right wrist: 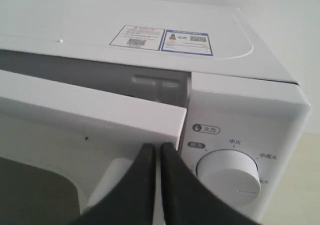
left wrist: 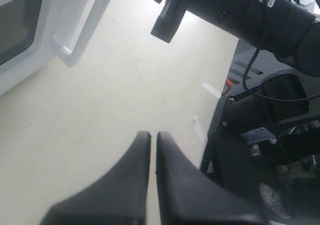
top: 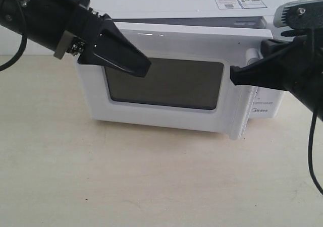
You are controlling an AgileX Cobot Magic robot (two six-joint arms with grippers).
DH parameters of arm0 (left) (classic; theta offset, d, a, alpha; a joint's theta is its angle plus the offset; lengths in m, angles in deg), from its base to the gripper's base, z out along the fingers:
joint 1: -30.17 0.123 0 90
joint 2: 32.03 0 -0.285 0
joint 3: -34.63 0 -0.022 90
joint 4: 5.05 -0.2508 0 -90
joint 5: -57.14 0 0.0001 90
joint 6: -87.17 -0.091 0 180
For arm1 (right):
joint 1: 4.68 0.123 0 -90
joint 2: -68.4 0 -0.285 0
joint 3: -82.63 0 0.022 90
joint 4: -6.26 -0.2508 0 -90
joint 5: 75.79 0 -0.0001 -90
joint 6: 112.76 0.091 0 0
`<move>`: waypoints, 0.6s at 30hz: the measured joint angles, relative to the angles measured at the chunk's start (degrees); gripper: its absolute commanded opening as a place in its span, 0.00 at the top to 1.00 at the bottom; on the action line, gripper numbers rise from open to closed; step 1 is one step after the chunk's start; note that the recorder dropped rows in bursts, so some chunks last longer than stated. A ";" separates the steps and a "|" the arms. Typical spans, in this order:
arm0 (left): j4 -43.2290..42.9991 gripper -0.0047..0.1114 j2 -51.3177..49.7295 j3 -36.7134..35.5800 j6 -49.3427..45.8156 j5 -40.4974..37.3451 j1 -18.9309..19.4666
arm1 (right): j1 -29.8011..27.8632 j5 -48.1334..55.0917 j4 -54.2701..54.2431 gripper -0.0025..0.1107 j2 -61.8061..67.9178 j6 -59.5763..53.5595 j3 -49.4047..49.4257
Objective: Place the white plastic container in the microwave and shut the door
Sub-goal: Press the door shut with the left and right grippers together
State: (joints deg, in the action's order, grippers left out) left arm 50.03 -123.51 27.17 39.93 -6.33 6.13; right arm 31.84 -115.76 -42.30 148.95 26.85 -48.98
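The white microwave (top: pixel 202 5) stands at the back of the table. Its door (top: pixel 166 43), with a dark window, stands slightly ajar, and a shadowed gap shows along its top edge. My right gripper (top: pixel 233 74) is shut, its tips against the door's free edge beside the vertical bar handle (top: pixel 241 106). In the right wrist view that gripper (right wrist: pixel 153 146) sits at the door's corner (right wrist: pixel 90 110), next to the upper knob (right wrist: pixel 230 177). My left gripper (top: pixel 146 65) is shut and empty, hovering in front of the window's upper left part. The white plastic container is out of view.
Pale wooden tabletop (top: pixel 151 176) spreads in front of the microwave. In the left wrist view the door handle (left wrist: pixel 85 30) and the right arm (left wrist: pixel 240 10) show beyond the left gripper (left wrist: pixel 150 135), and the table's edge drops to a dark frame (left wrist: pixel 235 150).
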 measured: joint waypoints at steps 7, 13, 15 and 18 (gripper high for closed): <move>1.23 0.92 0.00 0.00 0.00 0.56 0.00 | 0.00 -2.41 1.59 0.96 0.03 3.83 0.00; 1.23 0.92 0.00 0.00 0.08 0.70 0.00 | 0.00 -4.09 1.80 0.96 3.46 5.90 0.00; 1.50 0.92 0.00 0.00 0.08 0.70 0.00 | 0.00 -5.42 1.80 0.96 4.66 7.63 0.00; 1.62 0.92 0.00 0.00 0.21 0.74 0.00 | 0.00 -6.18 1.89 0.96 5.60 8.20 -1.09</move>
State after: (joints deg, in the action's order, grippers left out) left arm 51.65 -123.51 27.17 40.14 -5.59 6.13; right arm 31.84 -121.94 -40.41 154.55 35.05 -50.07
